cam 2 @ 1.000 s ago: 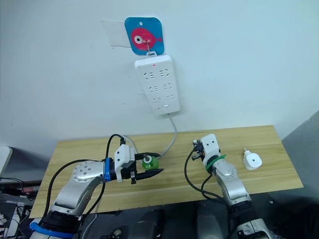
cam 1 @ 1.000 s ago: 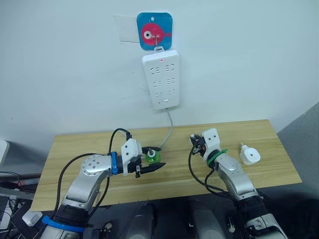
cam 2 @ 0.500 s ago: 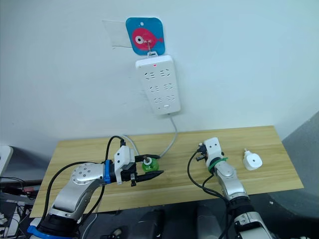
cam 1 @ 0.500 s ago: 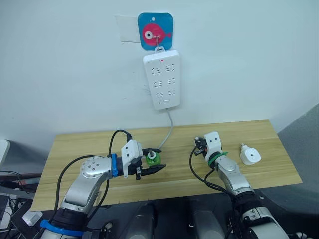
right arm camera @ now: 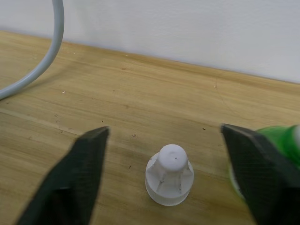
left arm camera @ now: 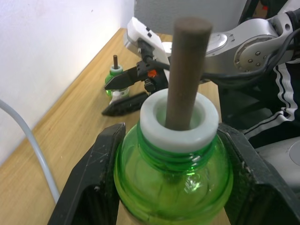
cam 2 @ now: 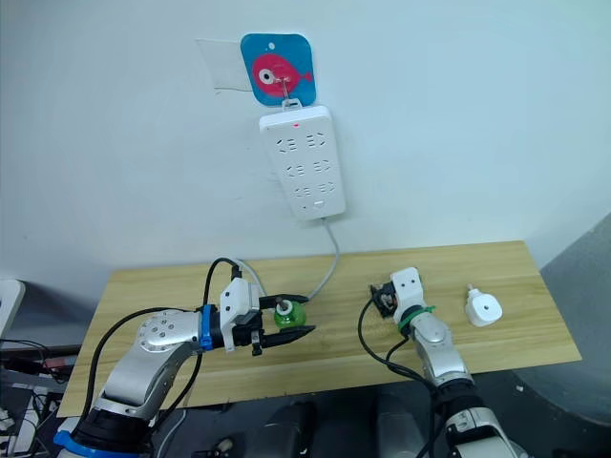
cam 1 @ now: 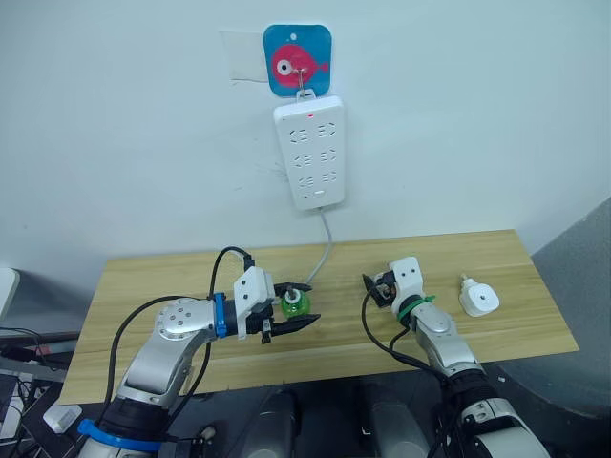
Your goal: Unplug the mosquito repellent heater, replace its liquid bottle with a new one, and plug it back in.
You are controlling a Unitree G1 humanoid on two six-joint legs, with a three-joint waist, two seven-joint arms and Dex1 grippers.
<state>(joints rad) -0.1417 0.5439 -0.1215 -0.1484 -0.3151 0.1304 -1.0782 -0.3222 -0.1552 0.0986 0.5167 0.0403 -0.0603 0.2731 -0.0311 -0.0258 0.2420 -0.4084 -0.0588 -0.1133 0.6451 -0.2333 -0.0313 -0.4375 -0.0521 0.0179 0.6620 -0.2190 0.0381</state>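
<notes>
The left gripper (left arm camera: 173, 187) is clenched on a green translucent liquid bottle with a white collar and a brown wick rod (left arm camera: 174, 164), its 2 black fingers (left arm camera: 89, 183) pressed against the bottle's sides; the bottle is held upright over the wooden bench (cam 1: 143, 277), near the middle of it and nearer the back edge than the front, and whether it touches the wood cannot be told. The right gripper (right arm camera: 168, 154) hangs released, its jaws spread wide over a small white domed plastic cap (right arm camera: 169, 174) that stands on the bench untouched between them.

The small white rounded plug-in mosquito repellent heater (cam 1: 477, 300) lies near the bench's right edge, well apart from both grippers; the long white power strip (cam 1: 309, 151) on the wall has every socket free, so unplugging looks done. Still to do, by this reading: fitting a bottle into the heater and plugging it in again; whether the held bottle is the new or the old one cannot be told.

The left wrist view shows a second small green bottle with a wick (left arm camera: 114, 77) standing by the bench's back edge behind the right gripper; the right wrist view shows the cap and a grey cable (right arm camera: 42, 65) curving across the wood, and the head views show the heater.
</notes>
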